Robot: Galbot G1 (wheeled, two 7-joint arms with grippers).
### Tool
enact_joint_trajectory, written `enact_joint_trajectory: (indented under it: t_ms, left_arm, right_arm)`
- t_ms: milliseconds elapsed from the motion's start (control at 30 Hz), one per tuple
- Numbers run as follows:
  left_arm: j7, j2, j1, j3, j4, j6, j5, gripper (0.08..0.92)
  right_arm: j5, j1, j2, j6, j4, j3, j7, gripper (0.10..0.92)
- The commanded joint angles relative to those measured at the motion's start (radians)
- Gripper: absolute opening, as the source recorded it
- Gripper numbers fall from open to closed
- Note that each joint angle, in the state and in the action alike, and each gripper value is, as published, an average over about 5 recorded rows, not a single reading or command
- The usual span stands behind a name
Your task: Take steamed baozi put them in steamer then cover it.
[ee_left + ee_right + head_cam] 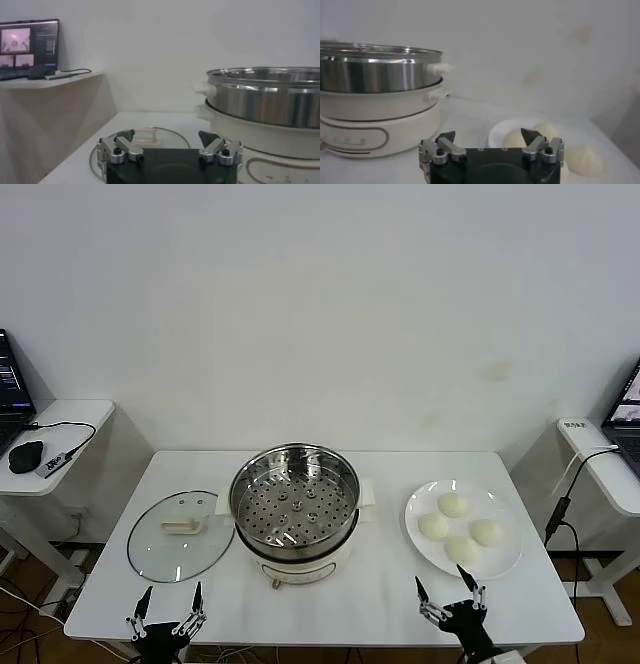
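The steel steamer (295, 499) with its perforated tray stands uncovered mid-table on a white base; it also shows in the left wrist view (265, 97) and the right wrist view (375, 75). The glass cover (180, 534) with a cream handle lies flat to its left, also in the left wrist view (142, 139). Several cream baozi (452, 505) sit on a white plate (503, 564) to the right; they show in the right wrist view (514, 137). My left gripper (170, 606) is open at the front edge near the cover. My right gripper (445, 592) is open just before the plate.
A side shelf (55, 424) at the left holds a mouse and a laptop. Another shelf (600, 459) at the right has a cable hanging down. The white table (380, 594) ends close behind both grippers.
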Motion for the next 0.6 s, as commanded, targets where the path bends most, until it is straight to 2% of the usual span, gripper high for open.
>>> enact_joint_trajectory:
  t_ms: [33,333,600]
  left_arm:
    - [0.003,0.000,0.001,-0.010,-0.017,0.046,0.023,0.823]
    - [0.010,0.016,-0.024,-0.031,-0.058,0.122,0.082,0.823]
    - [0.031,0.015,-0.032,-0.043,-0.066,0.126,0.142,0.823]
  right_arm:
    - [-0.202,0.116,-0.114,-0.009,-0.020,0.050,0.028,0.823]
    - [-0.447,0.351,-0.341,-0.107,-0.153,0.037,-0.102,0.823]
    - [-0.509,0.600,-0.591,-0.194,-0.278,-0.088,-0.375,0.823]
